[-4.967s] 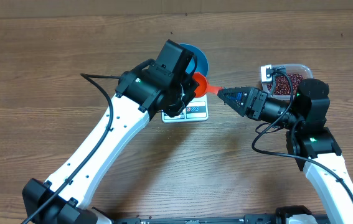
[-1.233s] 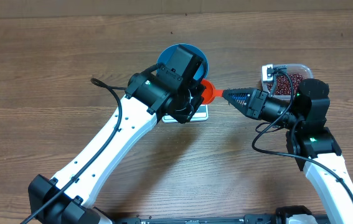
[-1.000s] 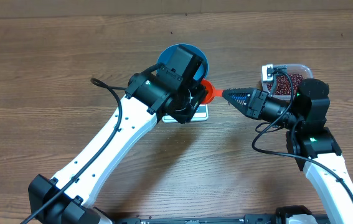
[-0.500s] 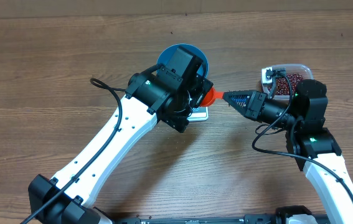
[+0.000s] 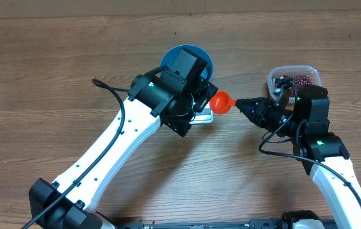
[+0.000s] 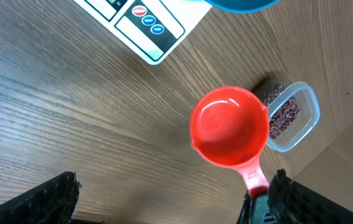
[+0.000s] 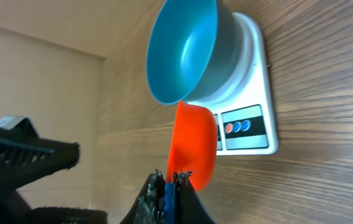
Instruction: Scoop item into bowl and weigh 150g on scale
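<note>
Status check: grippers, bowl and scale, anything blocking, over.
Left gripper open, empty. Right gripper shut on red scoop, scoop empty. Blue bowl on scale; beans in clear tub. Left gripper hovers over scale, crowding the pour.

From my end I count one blue bowl (image 7: 185, 46), one white scale (image 7: 257, 81) and one red scoop (image 6: 229, 126). The scale carries three round buttons (image 6: 148, 20): one red, two blue. There is one clear tub (image 5: 293, 67), and the beans (image 5: 301, 81) in it are far too many and too small for me to count. Two arms reach over the single worktop (image 5: 40, 76), the left arm (image 5: 116, 137) and the right arm (image 5: 333, 172). Each ends in one claw, so two in all: left claw (image 6: 175, 180) and right claw (image 7: 170, 180).
</note>
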Controlling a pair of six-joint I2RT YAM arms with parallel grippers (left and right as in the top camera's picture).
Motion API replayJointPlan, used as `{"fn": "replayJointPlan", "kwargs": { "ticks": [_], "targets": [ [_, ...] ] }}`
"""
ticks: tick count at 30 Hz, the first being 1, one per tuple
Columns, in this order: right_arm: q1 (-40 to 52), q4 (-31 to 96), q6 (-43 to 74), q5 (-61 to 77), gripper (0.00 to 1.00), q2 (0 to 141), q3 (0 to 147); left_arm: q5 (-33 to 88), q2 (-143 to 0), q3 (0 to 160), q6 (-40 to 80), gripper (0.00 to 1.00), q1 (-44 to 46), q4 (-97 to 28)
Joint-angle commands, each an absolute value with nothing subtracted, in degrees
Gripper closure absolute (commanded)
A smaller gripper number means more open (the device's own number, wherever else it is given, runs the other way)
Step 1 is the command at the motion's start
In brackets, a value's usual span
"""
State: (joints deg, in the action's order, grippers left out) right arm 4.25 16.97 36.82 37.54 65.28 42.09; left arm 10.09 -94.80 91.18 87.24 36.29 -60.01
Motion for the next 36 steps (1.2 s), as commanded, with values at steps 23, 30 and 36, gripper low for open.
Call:
{"fn": "replayJointPlan", "kwargs": {
  "ticks": [23, 30, 36],
  "targets": [
    [4.43, 43.88, 31.07, 13.13, 0.96, 63.96, 54.78, -3.6, -95.24, 91.98, 46.78, 0.53, 35.92, -64.25],
    [4.43, 43.86, 31.64, 14.2, 0.96, 63.64, 55.27, -3.22, -95.24, 91.98, 31.35, 0.93, 35.94, -63.16],
    [4.43, 43.83, 31.64, 14.2, 0.96, 63.64, 55.27, -3.22, -95.26, 91.98, 21.19, 0.96, 36.03, -62.94]
  ]
}}
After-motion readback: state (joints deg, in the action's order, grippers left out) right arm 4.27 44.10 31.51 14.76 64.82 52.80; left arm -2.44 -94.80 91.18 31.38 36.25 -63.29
